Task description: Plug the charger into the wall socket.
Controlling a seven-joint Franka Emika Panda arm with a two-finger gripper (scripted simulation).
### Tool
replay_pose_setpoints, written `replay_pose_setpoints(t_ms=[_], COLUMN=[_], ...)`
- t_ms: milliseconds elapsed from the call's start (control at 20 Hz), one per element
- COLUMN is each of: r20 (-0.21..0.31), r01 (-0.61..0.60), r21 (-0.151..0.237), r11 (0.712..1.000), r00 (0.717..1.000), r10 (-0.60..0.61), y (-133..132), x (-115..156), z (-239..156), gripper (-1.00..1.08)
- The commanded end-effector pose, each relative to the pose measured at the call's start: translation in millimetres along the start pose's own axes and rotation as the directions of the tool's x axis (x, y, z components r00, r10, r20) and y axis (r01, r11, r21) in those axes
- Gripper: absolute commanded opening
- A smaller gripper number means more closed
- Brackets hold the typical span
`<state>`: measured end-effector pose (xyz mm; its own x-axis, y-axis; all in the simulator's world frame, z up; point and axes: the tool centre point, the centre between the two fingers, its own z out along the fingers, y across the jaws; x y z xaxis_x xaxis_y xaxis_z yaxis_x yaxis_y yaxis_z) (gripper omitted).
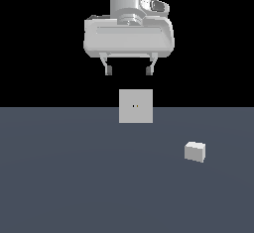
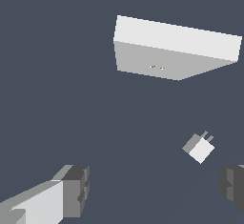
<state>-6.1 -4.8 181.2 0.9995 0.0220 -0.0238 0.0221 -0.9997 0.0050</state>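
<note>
- Gripper (image 1: 128, 70) was held high above the floor, fingers spread, nothing between them.
- Charger (image 2: 198, 147) was seen lying flat, prongs pointed roughly toward the wall socket (image 1: 135, 106).

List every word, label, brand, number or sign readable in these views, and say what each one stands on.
None: no text can be read anywhere.
The wall socket bears only two tiny holes at its centre, no lettering.
The charger is plain light grey, unmarked; the wrist view shows its two prongs, nothing written.
The gripper and the arm's white housing carry no legible label or brand.
The floor is bare dark grey.
</note>
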Motion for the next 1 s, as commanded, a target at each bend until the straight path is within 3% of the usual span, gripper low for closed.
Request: replay_pose_setpoints(t_ms=[0, 500, 950], r20=[0.000, -0.032, -0.115], r01=[0.000, -0.046, -0.165], r21=[0.000, -0.008, -0.023], r11=[1.000, 0.999, 0.986], r00=[1.000, 0.998, 0.980], r10=[0.000, 0.045, 0.161], y=[0.0, 8.9, 31.8], x=[0.0, -2.3, -8.8], z=[0.0, 7.9, 28.5], gripper=[1.00, 1.00, 1.00])
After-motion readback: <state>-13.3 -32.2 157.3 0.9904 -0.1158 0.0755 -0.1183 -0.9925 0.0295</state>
